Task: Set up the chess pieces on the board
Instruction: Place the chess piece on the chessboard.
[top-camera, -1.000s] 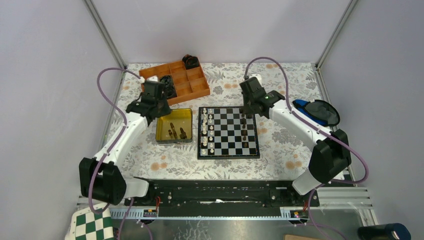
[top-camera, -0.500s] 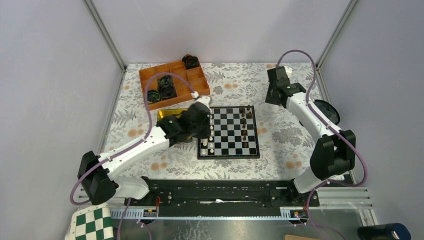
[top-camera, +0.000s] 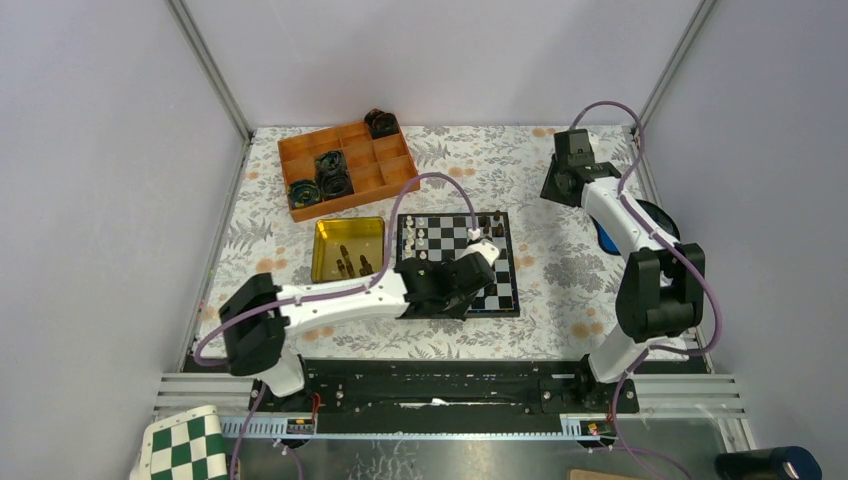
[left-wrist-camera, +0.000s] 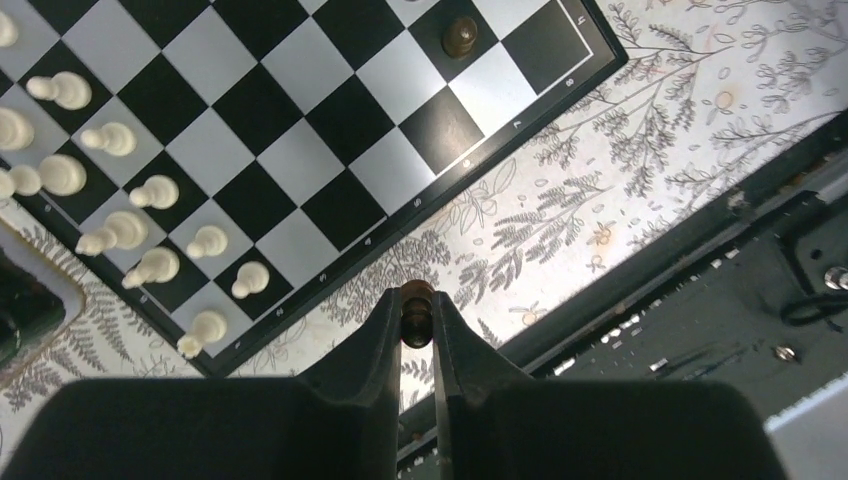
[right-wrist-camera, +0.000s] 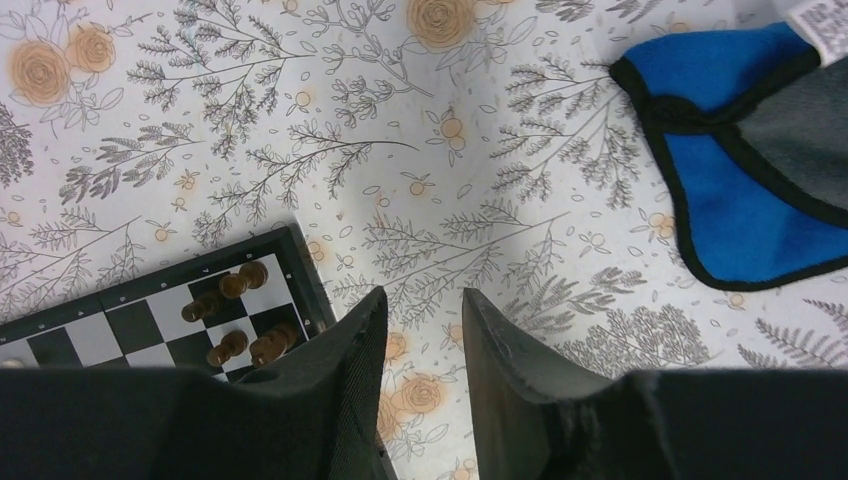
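Note:
The board (top-camera: 507, 285) lies mid-table, white chess pieces (top-camera: 420, 237) along its left side and dark brown ones (top-camera: 490, 225) at its far right. My left gripper (top-camera: 445, 300) reaches across the board's near edge. In the left wrist view it (left-wrist-camera: 417, 312) is shut on a dark brown chess piece (left-wrist-camera: 417, 318), held above the floral cloth just off the board (left-wrist-camera: 300, 130). White pieces (left-wrist-camera: 150, 190) stand in rows; one dark piece (left-wrist-camera: 460, 37) stands alone. My right gripper (top-camera: 555, 190) is open and empty (right-wrist-camera: 420, 295) over the cloth beside the board's corner (right-wrist-camera: 300, 270).
A yellow tray (top-camera: 320, 250) left of the board holds several dark pieces (top-camera: 350, 265). An orange divided tray (top-camera: 390, 185) with black coiled objects stands at the back left. A blue pouch (right-wrist-camera: 740, 200) lies at the right. The black rail (left-wrist-camera: 720, 290) runs along the near edge.
My left arm has swung from the yellow tray across the board to its near edge. My right arm has drawn back from the board to the back right.

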